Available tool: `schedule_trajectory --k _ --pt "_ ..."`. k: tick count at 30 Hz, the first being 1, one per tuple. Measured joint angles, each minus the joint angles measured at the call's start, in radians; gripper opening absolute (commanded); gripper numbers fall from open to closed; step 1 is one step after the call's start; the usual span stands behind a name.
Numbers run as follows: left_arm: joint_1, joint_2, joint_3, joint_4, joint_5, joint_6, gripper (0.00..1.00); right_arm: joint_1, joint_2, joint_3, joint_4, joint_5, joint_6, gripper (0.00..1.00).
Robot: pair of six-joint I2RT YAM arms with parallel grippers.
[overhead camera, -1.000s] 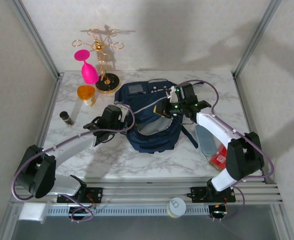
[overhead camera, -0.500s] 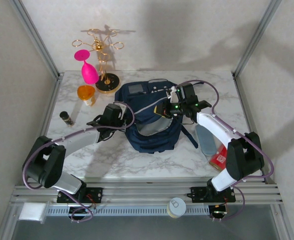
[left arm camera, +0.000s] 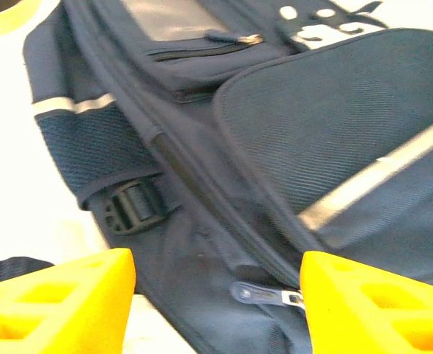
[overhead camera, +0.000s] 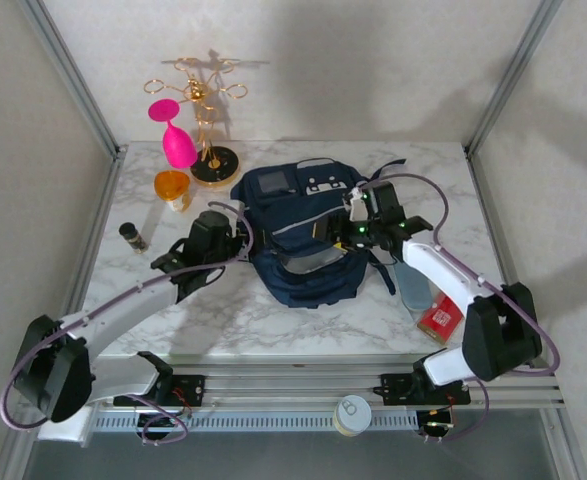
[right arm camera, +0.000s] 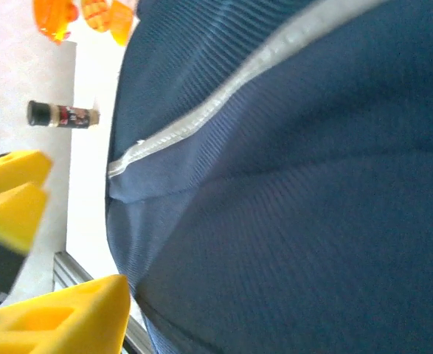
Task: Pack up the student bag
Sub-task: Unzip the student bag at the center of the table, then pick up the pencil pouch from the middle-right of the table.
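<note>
The student bag (overhead camera: 303, 235), a large navy backpack with pale trim stripes, lies flat in the middle of the marble table. My left gripper (overhead camera: 235, 240) is at the bag's left side and open. In the left wrist view its yellow fingers (left arm camera: 61, 299) straddle the bag's fabric (left arm camera: 334, 125), and a metal zipper pull (left arm camera: 264, 295) lies between them, untouched. My right gripper (overhead camera: 358, 215) hovers over the bag's right side. The right wrist view has navy fabric (right arm camera: 297, 206) close up, and one yellow finger (right arm camera: 61, 321) stands far to the left, so the jaws are open.
A pink glass (overhead camera: 178, 140) and gold rack (overhead camera: 208, 115) stand at the back left, beside an orange cup (overhead camera: 172, 188). A small dark bottle (overhead camera: 132, 236) lies near the left edge. A pale flat case (overhead camera: 411, 280) and red packet (overhead camera: 439, 318) lie at the right.
My right gripper has opened and let go of the bag's flap. The left gripper has risen beside the bag's left side.
</note>
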Motion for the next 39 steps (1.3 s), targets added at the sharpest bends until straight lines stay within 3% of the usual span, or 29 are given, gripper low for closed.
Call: schedule_trajectory --k 10,14,17,20,24,28,39 --pt "-0.244 0.033 -0.02 0.077 0.011 -0.228 0.65 -0.101 -0.321 -0.18 -0.193 0.154 -0.015 0.98" --pt "-0.367 0.172 0.048 0.112 0.013 -0.312 0.66 -0.23 -0.367 -0.198 -0.261 0.183 -0.019 0.99" --pt "-0.477 0.349 0.198 0.149 0.014 -0.368 0.65 -0.396 -0.387 -0.205 -0.246 0.238 -0.015 0.99" --pt "-0.544 0.518 0.356 0.191 0.022 -0.432 0.63 -0.491 -0.365 -0.241 -0.189 0.251 -0.004 0.99" --pt "-0.578 0.722 0.525 0.235 0.052 -0.503 0.57 -0.587 -0.298 -0.312 -0.109 0.256 0.008 0.99" --pt "-0.577 0.871 0.61 0.245 0.056 -0.547 0.52 -0.609 -0.233 -0.359 -0.041 0.264 0.014 0.99" --pt "-0.532 1.051 0.72 0.291 0.068 -0.604 0.36 -0.613 -0.138 -0.426 0.058 0.238 -0.009 0.99"
